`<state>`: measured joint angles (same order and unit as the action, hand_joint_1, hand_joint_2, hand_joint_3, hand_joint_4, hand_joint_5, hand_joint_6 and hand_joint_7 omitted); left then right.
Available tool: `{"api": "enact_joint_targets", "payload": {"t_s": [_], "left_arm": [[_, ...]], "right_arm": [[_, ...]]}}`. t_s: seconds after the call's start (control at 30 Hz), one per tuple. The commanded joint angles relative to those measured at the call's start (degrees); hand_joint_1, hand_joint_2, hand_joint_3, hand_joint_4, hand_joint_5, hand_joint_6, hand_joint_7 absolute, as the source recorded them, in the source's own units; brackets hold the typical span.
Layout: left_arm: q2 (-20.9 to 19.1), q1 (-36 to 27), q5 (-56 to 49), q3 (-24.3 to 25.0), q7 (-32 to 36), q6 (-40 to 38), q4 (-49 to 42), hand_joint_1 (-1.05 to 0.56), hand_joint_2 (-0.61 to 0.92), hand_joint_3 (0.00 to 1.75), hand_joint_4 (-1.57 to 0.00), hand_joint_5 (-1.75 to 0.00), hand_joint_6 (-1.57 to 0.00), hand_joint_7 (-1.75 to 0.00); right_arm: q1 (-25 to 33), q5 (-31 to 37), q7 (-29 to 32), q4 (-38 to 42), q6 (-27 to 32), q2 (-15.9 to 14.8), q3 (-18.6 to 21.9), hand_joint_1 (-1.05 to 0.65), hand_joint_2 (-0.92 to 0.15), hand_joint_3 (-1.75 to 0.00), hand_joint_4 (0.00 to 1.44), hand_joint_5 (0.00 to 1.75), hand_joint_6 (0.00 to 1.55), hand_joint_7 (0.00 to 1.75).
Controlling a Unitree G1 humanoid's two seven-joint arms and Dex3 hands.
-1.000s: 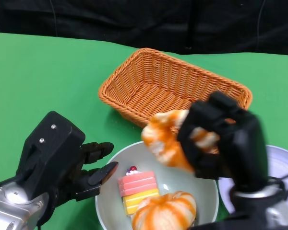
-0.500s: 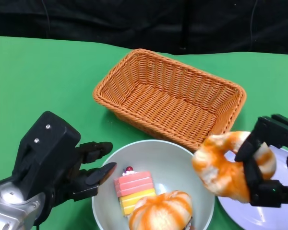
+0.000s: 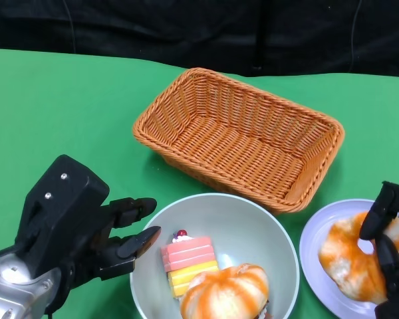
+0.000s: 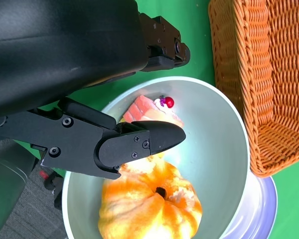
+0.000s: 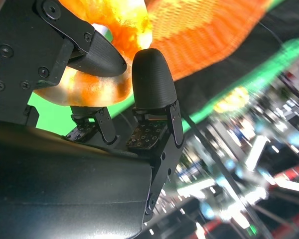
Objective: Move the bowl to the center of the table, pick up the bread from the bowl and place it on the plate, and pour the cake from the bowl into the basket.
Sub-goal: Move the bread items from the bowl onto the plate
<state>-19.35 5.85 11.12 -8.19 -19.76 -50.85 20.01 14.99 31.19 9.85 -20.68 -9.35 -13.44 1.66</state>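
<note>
Orange-glazed bread (image 3: 349,262) above my pale round plate (image 3: 317,234), right hand (image 3: 388,256) gripping it | pale green bowl (image 3: 279,242): layered cake (image 3: 189,262), second bread (image 3: 226,292) | wicker basket (image 3: 239,136) bare | left hand (image 3: 96,232) empty, fingers spread | bread was airborne earlier too

orange basket (image 3: 239,136), pale, perhaps grey-green bowl (image 3: 266,226)

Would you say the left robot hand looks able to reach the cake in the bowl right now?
Probably yes: the left robot hand hangs open at the bowl rim, and the cake lies uncovered nearby.
</note>
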Motion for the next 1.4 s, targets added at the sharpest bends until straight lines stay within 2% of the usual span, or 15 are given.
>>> {"api": "enact_joint_targets", "payload": {"t_s": [0.03,0.1,0.13,0.2,0.23,0.3,0.33,0.4,0.5,0.8,0.93,1.03,1.13,1.27,1.4], "left_arm": [[-0.7,0.3,0.0,0.9,-0.3,0.2,0.1,-0.53,0.92,0.59,-0.11,-0.07,-0.13,0.0],[-0.7,0.4,0.0,0.8,-0.1,-0.2,0.3,-0.53,0.92,0.59,-0.11,-0.07,-0.14,0.0],[-0.7,0.3,0.1,0.9,-0.2,0.0,0.3,-0.53,0.92,0.59,-0.11,-0.07,-0.14,0.0],[-0.7,0.2,0.2,1.0,-0.3,0.2,0.3,-0.53,0.92,0.59,-0.11,-0.07,-0.14,0.0],[-0.6,0.2,0.3,1.1,-0.4,0.1,0.3,-0.52,0.92,0.59,-0.11,-0.07,-0.14,0.0],[-0.7,0.1,0.3,1.1,-0.4,0.2,0.3,-0.52,0.92,0.59,-0.11,-0.07,-0.14,0.0],[-0.7,0.1,0.3,1.2,-0.4,0.4,0.3,-0.52,0.92,0.59,-0.11,-0.07,-0.14,-0.01],[-0.9,-0.1,0.5,1.3,-0.6,0.6,0.3,-0.52,0.92,0.59,-0.11,-0.07,-0.14,0.0],[-0.7,-0.2,0.6,1.6,-0.6,0.4,0.4,-0.52,0.92,0.59,-0.11,-0.07,-0.14,0.0],[-0.9,0.1,0.5,1.4,-0.5,0.0,0.5,-0.52,0.92,0.59,-0.11,-0.07,-0.14,0.0],[-0.8,0.1,0.6,1.6,-0.8,0.4,0.0,-0.52,0.92,0.59,-0.11,-0.07,-0.13,0.0],[-0.8,0.2,0.5,1.4,-0.7,0.0,0.3,-0.53,0.92,0.59,-0.11,-0.07,-0.13,0.0],[-0.7,0.4,0.7,1.5,-0.8,-0.1,0.3,-0.52,0.92,0.58,-0.11,-0.08,-0.13,0.0],[-0.5,0.7,0.5,1.5,-0.4,-0.3,0.0,-0.52,0.92,0.58,-0.11,-0.08,-0.14,0.0],[-0.2,0.6,0.5,1.5,-0.6,0.5,-0.4,-0.53,0.92,0.58,-0.11,-0.08,-0.13,0.0]], "right_arm": [[-0.8,-0.5,-5.7,0.9,4.5,-2.5,0.5,0.02,-0.24,-1.46,0.83,1.66,0.85,1.11],[-1.1,-0.6,-9.0,0.7,6.9,-3.4,0.4,-0.02,-0.38,-1.15,0.7,1.4,0.87,0.61],[-1.2,-0.3,-11.6,-0.1,8.6,-4.4,0.1,-0.03,-0.4,-1.11,0.69,1.36,0.88,0.52],[-1.3,0.8,-16.6,-1.3,11.5,-6.9,-0.4,-0.1,-0.57,-0.75,0.57,1.09,0.76,0.27],[-1.3,1.9,-19.1,-2.0,12.9,-8.4,-0.7,-0.22,-0.74,-0.41,0.31,0.8,0.55,0.11],[-1.2,6.4,-21.3,-2.5,14.5,-10.7,-1.7,-0.4,-0.88,-0.13,0.08,0.55,0.31,0.02],[-1.1,8.9,-20.9,-2.4,14.8,-11.4,-2.3,-0.45,-0.9,-0.09,0.04,0.5,0.26,0.01],[-1.0,12.7,-20.3,-2.1,15.6,-11.9,-3.2,-0.6,-0.92,-0.06,0.01,0.4,0.17,0.01],[-0.7,16.7,-19.5,-1.9,17.1,-11.6,-4.0,-0.73,-0.92,-0.07,0.0,0.38,0.12,0.0],[0.0,21.7,-15.1,-2.5,18.8,-9.7,-4.9,-0.81,-0.92,-0.13,0.0,0.35,0.08,0.0],[1.0,22.7,-11.0,-5.1,17.0,-8.5,-5.0,-0.82,-0.92,-0.19,0.0,0.36,0.08,0.01],[2.0,21.2,-6.7,-7.5,13.3,-7.5,-4.9,-0.76,-0.92,-0.19,0.0,0.43,0.12,0.03],[3.0,18.7,-5.2,-11.7,10.1,-5.8,-5.3,-0.73,-0.92,-0.21,0.0,0.55,0.14,0.05],[4.0,15.0,-7.1,-16.9,7.7,-3.6,-7.0,-0.7,-0.92,-0.2,0.0,0.79,0.2,0.12],[4.5,12.7,-10.1,-20.6,7.1,-2.0,-8.8,-0.69,-0.92,-0.19,0.0,0.88,0.19,0.16]]}}
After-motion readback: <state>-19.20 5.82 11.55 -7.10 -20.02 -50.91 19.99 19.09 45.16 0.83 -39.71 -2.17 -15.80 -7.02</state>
